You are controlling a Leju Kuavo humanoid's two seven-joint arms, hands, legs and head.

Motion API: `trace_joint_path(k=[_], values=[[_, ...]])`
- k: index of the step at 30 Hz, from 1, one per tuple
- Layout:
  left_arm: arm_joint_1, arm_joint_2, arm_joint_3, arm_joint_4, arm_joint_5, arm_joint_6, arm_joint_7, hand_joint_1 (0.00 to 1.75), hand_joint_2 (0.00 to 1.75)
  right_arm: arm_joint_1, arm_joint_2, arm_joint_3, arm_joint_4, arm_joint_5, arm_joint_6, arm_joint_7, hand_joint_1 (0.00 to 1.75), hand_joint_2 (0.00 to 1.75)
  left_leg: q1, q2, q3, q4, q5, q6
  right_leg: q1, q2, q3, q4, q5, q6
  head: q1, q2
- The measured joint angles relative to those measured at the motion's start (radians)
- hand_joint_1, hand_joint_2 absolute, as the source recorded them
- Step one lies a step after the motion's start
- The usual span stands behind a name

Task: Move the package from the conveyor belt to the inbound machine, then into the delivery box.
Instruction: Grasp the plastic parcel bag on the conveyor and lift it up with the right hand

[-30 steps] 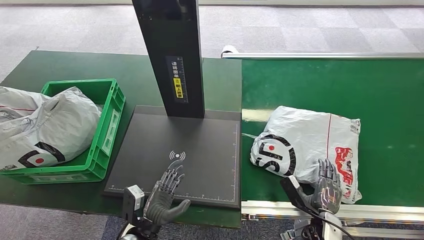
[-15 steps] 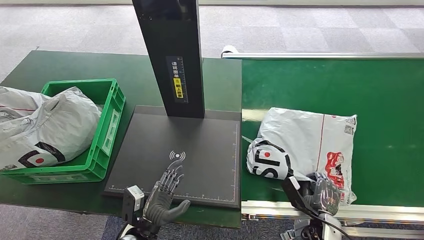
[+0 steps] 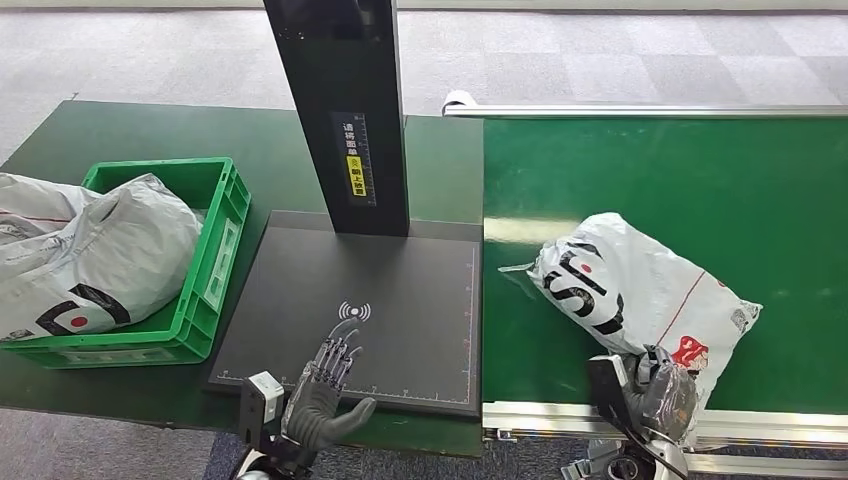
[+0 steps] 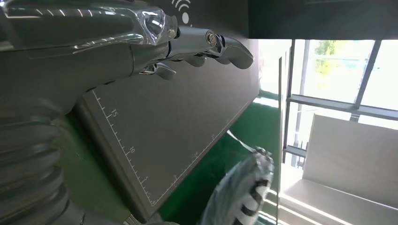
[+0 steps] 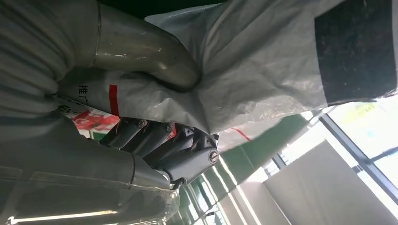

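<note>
A grey plastic mail package (image 3: 640,290) with black lettering and a red mark lies tilted on the green conveyor belt (image 3: 700,180). My right hand (image 3: 662,392) grips its near corner at the belt's front edge; in the right wrist view the thumb (image 5: 155,56) and fingers (image 5: 159,145) pinch the package (image 5: 263,61). My left hand (image 3: 325,385) hovers open, fingers spread, over the front edge of the black inbound machine plate (image 3: 400,290). The plate (image 4: 173,122) and the package's end (image 4: 244,187) appear in the left wrist view, with the left hand (image 4: 141,42) above them.
The machine's black post (image 3: 345,110) rises behind the plate. A green delivery crate (image 3: 215,250) at the left holds grey packages (image 3: 90,250). A metal rail (image 3: 720,425) edges the belt's front.
The package has swung round and lifted at its near corner in my right hand, its black lettering now facing up and left. My left hand has stayed in place.
</note>
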Motion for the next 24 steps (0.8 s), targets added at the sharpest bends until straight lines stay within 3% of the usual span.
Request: trace_joint_path(k=[3,6,8,11,13,15,24], values=[[0.003,-0.001,0.006,-0.006,-0.009,0.007,-0.011,0.0,1.75,0.072,0.008,0.078,-0.222,-0.053,0.042,0.036,1.75,1.75,0.0,0.0,0.0,0.0,0.0,0.0,0.0,0.0,0.0,0.0,0.0,0.0,0.0,0.0],[0.004,-0.001,0.016,-0.008,-0.018,0.023,-0.038,0.0,1.75,0.124,0.005,0.157,-0.443,-0.098,0.148,0.068,1.75,1.75,0.0,0.001,0.0,0.0,0.0,0.0,0.0,0.0,0.0,0.0,0.0,0.0,0.0,0.0],[0.002,0.0,0.028,-0.01,-0.021,0.036,-0.053,0.0,1.75,0.142,-0.001,0.209,-0.554,-0.14,0.255,0.095,1.75,1.75,0.0,0.001,0.001,0.0,0.0,0.0,0.0,0.0,0.001,0.0,0.0,0.0,0.0,0.0],[-0.005,0.002,0.055,-0.017,-0.024,0.054,-0.067,0.0,1.75,0.145,-0.019,0.295,-0.648,-0.28,0.488,0.107,1.75,1.75,0.0,0.001,0.002,0.0,0.0,0.0,0.0,0.0,0.002,0.0,0.0,0.0,0.0,0.0],[-0.01,0.006,0.079,-0.027,-0.024,0.06,-0.07,0.0,1.75,0.137,-0.028,0.359,-0.66,-0.361,0.614,0.103,1.75,1.75,0.0,0.001,0.002,0.0,0.0,0.0,0.0,0.0,0.003,0.0,0.0,0.0,0.0,0.0],[-0.012,0.01,0.105,-0.041,-0.022,0.065,-0.07,0.0,1.75,0.123,-0.031,0.418,-0.645,-0.405,0.68,0.1,1.75,1.75,0.001,0.0,0.003,0.0,0.001,0.0,0.001,0.0,0.003,0.0,0.0,0.0,0.0,0.0],[0.007,0.017,0.208,-0.13,-0.038,0.1,-0.062,0.0,1.75,0.08,-0.006,0.594,-0.429,-0.529,0.81,0.123,1.75,1.75,0.001,0.0,0.002,0.0,0.001,-0.001,0.001,0.0,0.003,0.0,0.0,0.0,0.0,0.0]])
